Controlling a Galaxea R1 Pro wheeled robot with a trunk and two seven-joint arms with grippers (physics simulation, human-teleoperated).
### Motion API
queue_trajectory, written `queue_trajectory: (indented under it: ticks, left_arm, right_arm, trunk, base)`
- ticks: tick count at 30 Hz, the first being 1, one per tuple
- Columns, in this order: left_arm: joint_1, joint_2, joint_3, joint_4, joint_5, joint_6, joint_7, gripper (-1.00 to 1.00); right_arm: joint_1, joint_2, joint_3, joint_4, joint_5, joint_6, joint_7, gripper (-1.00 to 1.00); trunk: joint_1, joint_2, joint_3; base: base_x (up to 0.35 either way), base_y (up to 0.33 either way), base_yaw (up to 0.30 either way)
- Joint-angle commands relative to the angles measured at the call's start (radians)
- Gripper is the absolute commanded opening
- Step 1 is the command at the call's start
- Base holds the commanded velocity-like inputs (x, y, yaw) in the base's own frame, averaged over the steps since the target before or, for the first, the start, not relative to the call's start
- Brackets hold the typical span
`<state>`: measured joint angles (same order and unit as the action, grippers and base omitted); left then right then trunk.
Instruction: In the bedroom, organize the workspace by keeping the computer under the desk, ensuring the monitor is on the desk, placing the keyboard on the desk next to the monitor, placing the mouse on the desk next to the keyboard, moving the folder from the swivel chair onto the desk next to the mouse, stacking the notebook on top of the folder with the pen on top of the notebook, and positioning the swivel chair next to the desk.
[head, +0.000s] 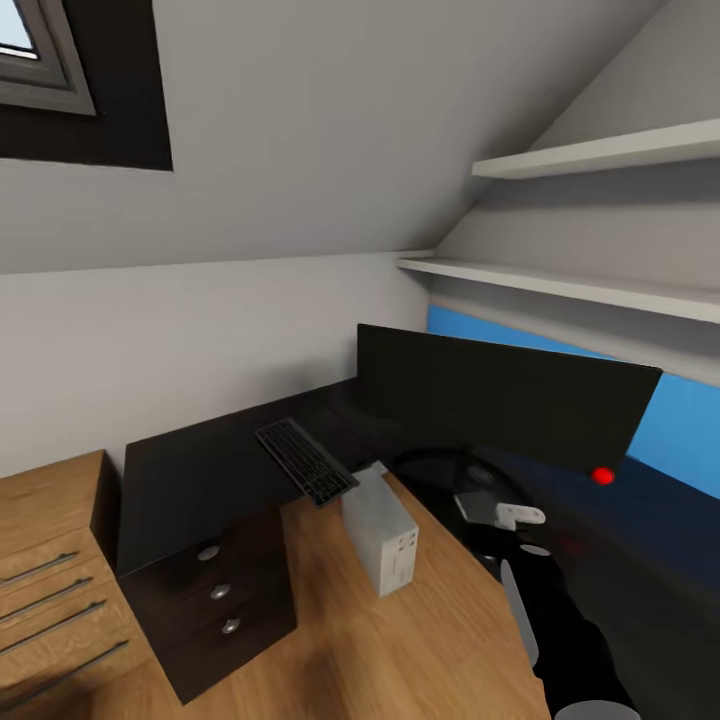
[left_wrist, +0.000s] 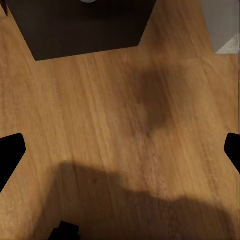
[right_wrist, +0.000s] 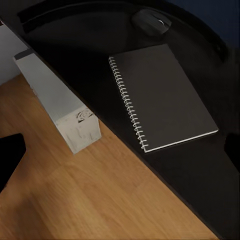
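Observation:
The black desk (head: 200, 470) carries the wide black monitor (head: 500, 395) and the flat black keyboard (head: 305, 460), whose near end reaches the desk's edge. The light grey computer (head: 380, 530) stands on the wood floor at that edge, its far end under the top. My right gripper (right_wrist: 120, 152) hovers open above the desk edge (right_wrist: 200, 190), beside the dark grey spiral notebook (right_wrist: 160, 95); the mouse (right_wrist: 150, 21) lies beyond it and the computer (right_wrist: 60, 107) alongside. My left gripper (left_wrist: 120, 152) hangs open over bare floor. The folder, pen and swivel chair are out of view.
Black drawers (head: 215, 590) with round silver knobs stand under the desk's left end, with a low wooden chest of drawers beside them. Two white wall shelves (head: 600, 290) hang above the monitor under a sloped ceiling. My right arm (head: 560, 620) crosses the lower right.

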<state>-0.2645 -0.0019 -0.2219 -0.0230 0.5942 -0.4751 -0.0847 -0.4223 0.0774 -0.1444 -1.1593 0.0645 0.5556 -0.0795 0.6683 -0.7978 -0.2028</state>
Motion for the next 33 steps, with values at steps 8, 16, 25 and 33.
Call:
queue_trajectory:
  ticks: [8, 16, 25, 33]
  left_arm:
    - [-0.001, 0.000, -0.005, 0.002, 0.012, -0.003, -0.006, 1.00]
    - [-0.001, 0.000, -0.005, 0.002, 0.012, -0.003, -0.006, 1.00]
    - [-0.001, 0.000, -0.005, 0.002, 0.014, -0.003, -0.006, 1.00]
    - [-0.001, 0.000, -0.004, 0.002, 0.015, -0.005, -0.006, 1.00]
  right_arm:
    - [-0.001, 0.001, -0.001, 0.000, 0.007, 0.005, 0.001, 1.00]
    - [-0.001, 0.003, -0.001, 0.002, 0.006, 0.006, 0.001, 1.00]
    - [-0.001, 0.004, -0.001, 0.003, 0.006, 0.006, 0.001, 1.00]
    - [-0.001, 0.000, -0.003, 0.017, 0.012, 0.002, -0.002, 1.00]
  trunk:
    - [0.000, -0.001, -0.004]
    - [0.000, -0.001, -0.004]
    - [0.000, -0.001, -0.004]
    - [0.000, -0.001, -0.004]
  base:
    - [0.000, 0.000, -0.206]
    - [0.000, 0.000, -0.044]
    - [0.000, 0.000, -0.006]
    - [0.141, 0.000, 0.000]
